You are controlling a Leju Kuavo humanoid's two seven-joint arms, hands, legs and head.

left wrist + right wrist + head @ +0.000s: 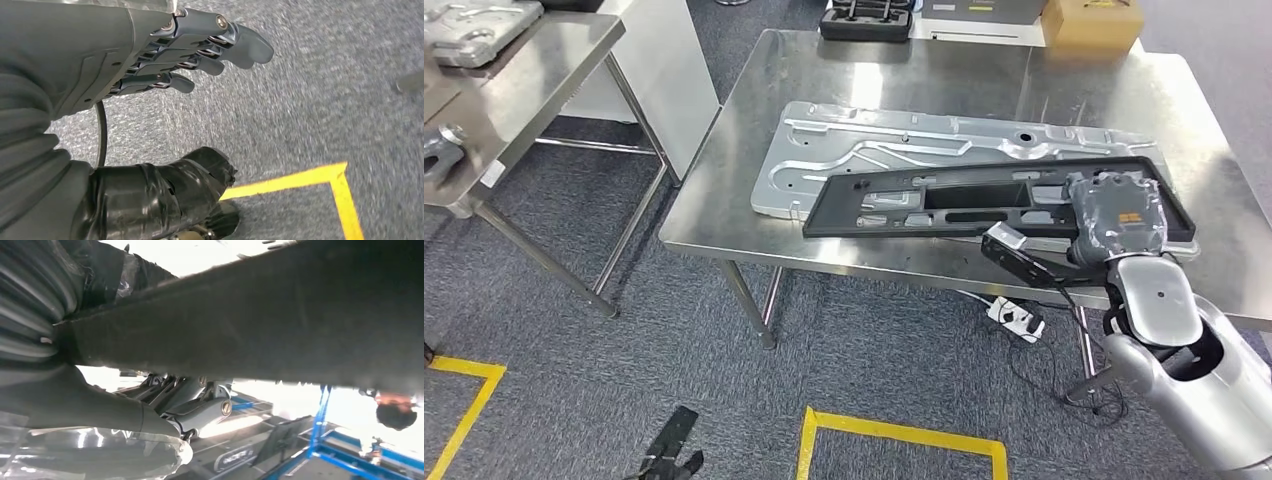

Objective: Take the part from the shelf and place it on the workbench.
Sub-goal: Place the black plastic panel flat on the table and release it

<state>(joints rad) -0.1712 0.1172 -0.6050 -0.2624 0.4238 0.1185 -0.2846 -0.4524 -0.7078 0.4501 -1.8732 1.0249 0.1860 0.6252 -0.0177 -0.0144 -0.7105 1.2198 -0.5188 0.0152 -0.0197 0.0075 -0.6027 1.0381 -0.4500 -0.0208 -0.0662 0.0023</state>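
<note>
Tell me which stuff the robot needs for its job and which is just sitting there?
Needed:
black part, held by the right hand
steel workbench
shelf

Just there:
silver sheet-metal panel
cardboard box
black tray
power strip
left hand, holding nothing

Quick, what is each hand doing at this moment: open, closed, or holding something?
Left hand: open, holds nothing, hanging above the carpet.
Right hand: holds the black part over the workbench.

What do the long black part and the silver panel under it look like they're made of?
Black part: probably moulded plastic, matte, no glare, with cut-out openings. Silver panel: likely stamped sheet metal, shiny, with pressed ribs and holes. Right robot hand grips the black part's end.
</note>
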